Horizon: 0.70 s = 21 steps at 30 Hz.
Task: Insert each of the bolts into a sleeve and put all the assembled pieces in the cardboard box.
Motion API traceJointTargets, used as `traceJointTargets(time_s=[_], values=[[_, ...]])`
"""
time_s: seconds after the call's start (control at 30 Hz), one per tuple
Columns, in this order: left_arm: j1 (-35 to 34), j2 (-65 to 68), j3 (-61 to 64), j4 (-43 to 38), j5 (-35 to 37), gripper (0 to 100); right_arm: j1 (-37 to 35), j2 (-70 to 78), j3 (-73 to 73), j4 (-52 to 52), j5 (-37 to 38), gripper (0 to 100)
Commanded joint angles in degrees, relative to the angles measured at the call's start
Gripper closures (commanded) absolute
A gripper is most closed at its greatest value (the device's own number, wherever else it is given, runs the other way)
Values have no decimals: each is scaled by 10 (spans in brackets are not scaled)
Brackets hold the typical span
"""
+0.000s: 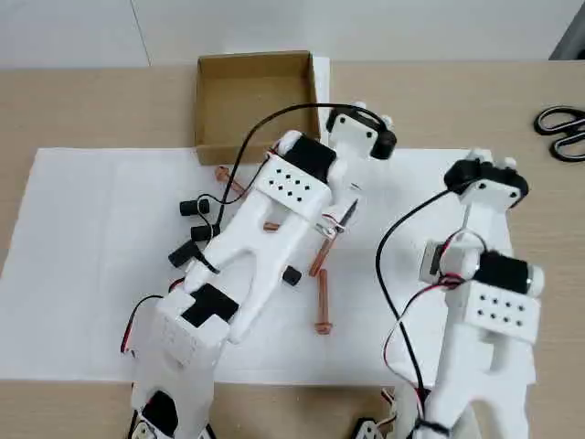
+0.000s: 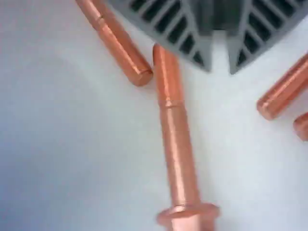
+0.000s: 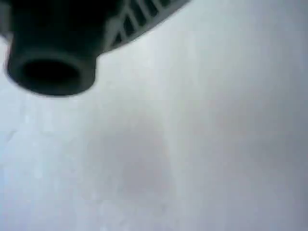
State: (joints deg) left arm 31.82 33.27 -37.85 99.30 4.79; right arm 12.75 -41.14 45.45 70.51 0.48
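Your cardboard box [image 1: 256,110], upper centre of the high view, has nothing in it that I can see. By my reading no assembled piece is delivered yet, and nearly the whole job is left.

Your left gripper [image 2: 220,67] hangs low over the bolts, its jaws a narrow gap apart with nothing between them. One copper bolt [image 2: 177,139] lies just under it, its tip beside one finger. Your right gripper [image 3: 91,33] appears closed on a black sleeve [image 3: 50,67], bore towards the camera, above bare paper.

Other bolts [image 1: 322,306] lie loose at centre and loose sleeves [image 1: 189,208] sit left of centre, none joined as far as I can tell.

Underneath is a wooden table [image 1: 91,101] with a white paper sheet [image 1: 91,274] spread on it. Scissors [image 1: 562,128] lie at the right edge, and a pale surface [image 1: 274,27] runs along the top.
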Motion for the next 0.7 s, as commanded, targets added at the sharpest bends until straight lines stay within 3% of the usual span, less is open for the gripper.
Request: traceJointTargets(time_s=[0.0, 0.27, 0.47, 0.67], values=[[22, -4, -23, 4, -4, 878, 3, -54, 18, -8, -5, 994], [25, 0, -19, -39, -1, 852, 6, -121, 60, -6, -4, 994], [17, 93, -27, -47, 0, 852, 7, -151, 90, -8, -3, 994], [-18, 165, -124, -42, 31, 852, 7, -163, 91, -6, -3, 994]])
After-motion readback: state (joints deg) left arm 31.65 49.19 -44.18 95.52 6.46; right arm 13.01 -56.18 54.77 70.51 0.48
